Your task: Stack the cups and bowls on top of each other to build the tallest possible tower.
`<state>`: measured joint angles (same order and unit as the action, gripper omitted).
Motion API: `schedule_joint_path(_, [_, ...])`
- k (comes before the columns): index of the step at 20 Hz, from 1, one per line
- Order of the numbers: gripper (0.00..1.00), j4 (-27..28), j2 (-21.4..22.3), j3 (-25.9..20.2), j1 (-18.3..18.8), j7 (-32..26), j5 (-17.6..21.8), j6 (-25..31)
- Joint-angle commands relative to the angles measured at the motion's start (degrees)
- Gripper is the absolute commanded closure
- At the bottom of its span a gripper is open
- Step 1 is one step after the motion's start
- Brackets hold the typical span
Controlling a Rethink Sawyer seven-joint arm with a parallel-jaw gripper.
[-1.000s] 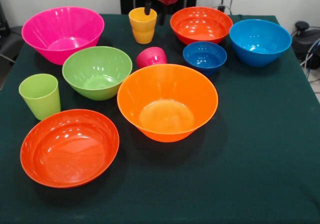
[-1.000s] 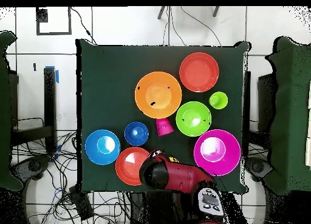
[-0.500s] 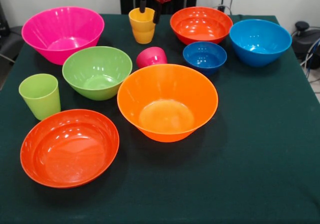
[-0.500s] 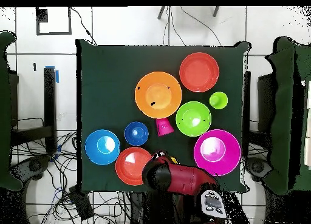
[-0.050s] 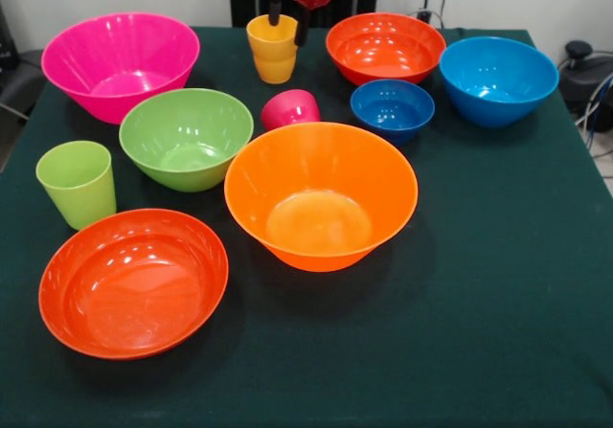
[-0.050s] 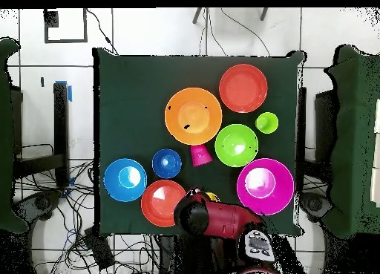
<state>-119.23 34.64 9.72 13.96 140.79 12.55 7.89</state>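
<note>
At top centre of the front view, the gripper [image 5: 287,24] straddles the rim of the yellow cup [image 5: 273,49]: one dark finger dips inside the cup's mouth, the other hangs just outside its right wall. The fingers look set apart with the wall between them; whether they already pinch the plastic, I cannot tell. The cup stands upright on the green surface [image 5: 498,284], no sign of it lifted.

Nothing is stacked yet. Each piece sits alone:
- pink bowl [image 5: 120,62], upper left
- green bowl [image 5: 186,137], below it
- lime cup [image 5: 77,183], left edge
- red-orange bowl [image 5: 133,281], lower left
- big orange bowl [image 5: 321,192], centre
- pink cup [image 5: 290,108], on its side, just above the orange bowl
- second red-orange bowl [image 5: 385,47], small dark blue bowl [image 5: 392,108] and light blue bowl [image 5: 497,78], upper right

Overhead, the red arm [image 6: 215,217] covers nearly all of the yellow cup; only a sliver of yellow shows beside it at lower centre.

Step in hand, by my reading: a rim grasp on the yellow cup. To do it well, close squarely on the wall, deep enough that the glossy tapered plastic does not slip, then lift straight up so the cup stays level. Cups belong high on a tower, so a wide bowl, probably turned over, would make the sounder base first.
</note>
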Motion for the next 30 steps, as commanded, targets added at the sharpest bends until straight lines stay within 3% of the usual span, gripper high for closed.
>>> schedule_joint_path(1, [0.0,2.2,-3.3,-4.9,0.3,0.5,3.3,-2.6])
schedule_joint_path(23, [0.0,5.6,-8.4,-7.4,2.3,0.4,6.7,-7.0])
schedule_joint_path(26, [0.0,5.3,-7.5,-8.7,3.6,-0.4,7.8,-6.9])
schedule_joint_path(29, [0.0,6.6,-7.3,-7.6,2.4,-2.0,11.3,-8.8])
schedule_joint_path(30, [1.0,7.0,-7.2,-7.3,2.0,-2.4,12.4,-9.4])
